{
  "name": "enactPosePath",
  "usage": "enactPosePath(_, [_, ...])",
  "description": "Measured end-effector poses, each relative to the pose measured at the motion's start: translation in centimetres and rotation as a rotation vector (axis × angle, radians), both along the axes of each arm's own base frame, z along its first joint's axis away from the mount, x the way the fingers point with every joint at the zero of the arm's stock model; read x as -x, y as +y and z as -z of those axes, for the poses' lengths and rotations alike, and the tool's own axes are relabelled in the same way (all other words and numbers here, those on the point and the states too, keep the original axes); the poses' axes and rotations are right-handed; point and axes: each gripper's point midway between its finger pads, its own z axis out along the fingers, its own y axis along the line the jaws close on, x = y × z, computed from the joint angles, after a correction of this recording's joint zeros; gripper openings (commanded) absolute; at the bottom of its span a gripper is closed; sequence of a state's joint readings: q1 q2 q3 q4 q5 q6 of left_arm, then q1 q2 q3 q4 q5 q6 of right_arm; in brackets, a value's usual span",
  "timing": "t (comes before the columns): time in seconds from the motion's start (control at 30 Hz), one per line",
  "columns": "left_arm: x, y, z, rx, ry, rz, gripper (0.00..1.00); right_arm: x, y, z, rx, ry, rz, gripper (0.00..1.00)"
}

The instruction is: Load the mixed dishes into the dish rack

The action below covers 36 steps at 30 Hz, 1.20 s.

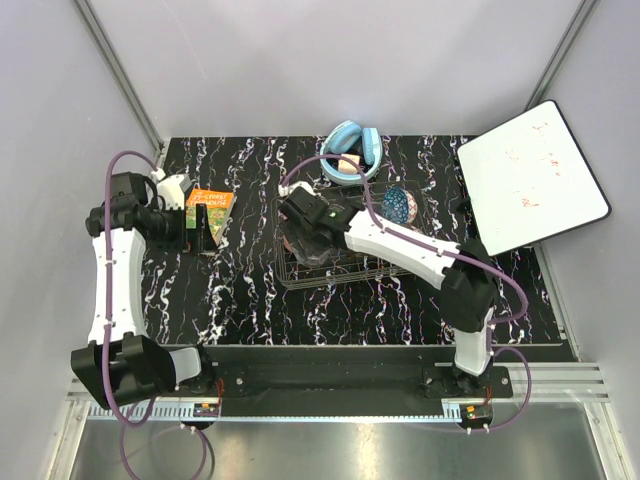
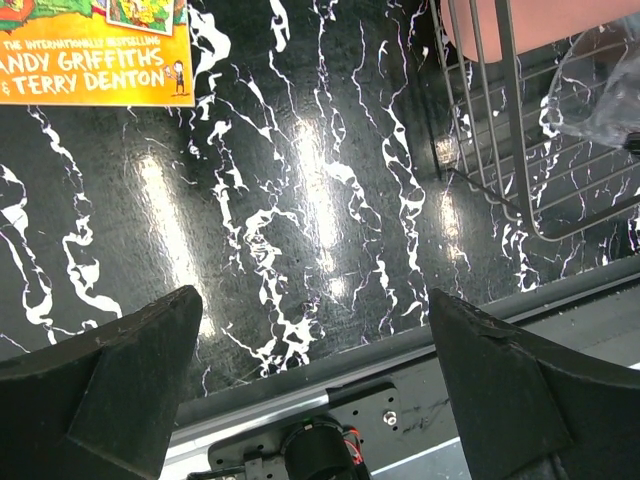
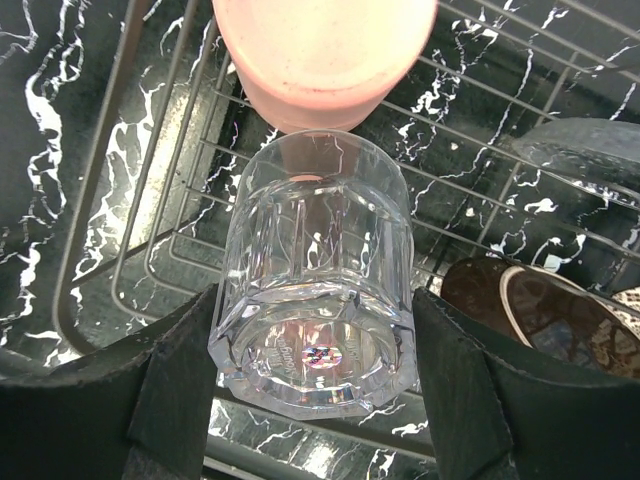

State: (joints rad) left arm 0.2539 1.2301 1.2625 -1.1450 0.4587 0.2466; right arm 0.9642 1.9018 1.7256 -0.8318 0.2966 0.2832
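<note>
Left claw near booklet (image 2: 90,50) reading "TERRY DENTON" (orange cover), right claw (image 3: 315,335) grips tumbler (image 3: 318,225)

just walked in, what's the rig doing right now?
It is loading dishes into the wire rack. The right gripper holds a clear glass tumbler over the rack, right beside a pink cup that is already in. A bowl sits in the rack off to the side. The left gripper is open and empty, hovering over the table near an orange booklet.
</note>
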Motion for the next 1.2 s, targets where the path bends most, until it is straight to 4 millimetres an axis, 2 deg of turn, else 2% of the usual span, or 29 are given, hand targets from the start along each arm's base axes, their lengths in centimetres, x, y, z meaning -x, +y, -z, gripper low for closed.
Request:
enactPosePath(0.4, [-0.3, -0.1, -0.2, 0.002, -0.029, -0.005, 0.99, -0.5, 1.2, 4.2, 0.029, 0.030, -0.025, 0.00])
enactPosePath(0.77, [-0.3, -0.1, 0.1, 0.003, -0.031, -0.006, 0.99, -0.3, 1.9, 5.3, -0.001, 0.053, -0.044, 0.00])
enactPosePath(0.9, [-0.4, -0.1, 0.0, 0.002, -0.037, -0.006, 0.99, -0.5, 2.0, 5.4, -0.008, 0.049, -0.043, 0.08])
enactPosePath(0.93, [-0.4, -0.1, 0.0, 0.002, -0.039, -0.006, 0.99, -0.6, 2.0, 5.4, -0.011, 0.046, -0.042, 0.20])
enactPosePath(0.97, [-0.4, -0.1, -0.1, 0.002, -0.041, -0.006, 0.99, -0.7, 2.1, 5.5, -0.015, 0.043, -0.040, 0.26])
enactPosePath(1.03, [-0.4, -0.1, -0.1, 0.002, -0.042, -0.006, 0.99, -0.9, 2.2, 5.5, -0.026, 0.034, -0.037, 0.47])
enactPosePath(1.1, [-0.4, -0.1, -0.1, 0.003, -0.041, -0.007, 0.99, -1.1, 2.4, 5.6, -0.036, 0.027, -0.036, 0.52])
enactPosePath(1.2, [-0.4, -0.1, -0.1, 0.004, -0.041, -0.008, 0.99, -1.2, 2.4, 5.6, -0.045, 0.016, -0.034, 0.56])
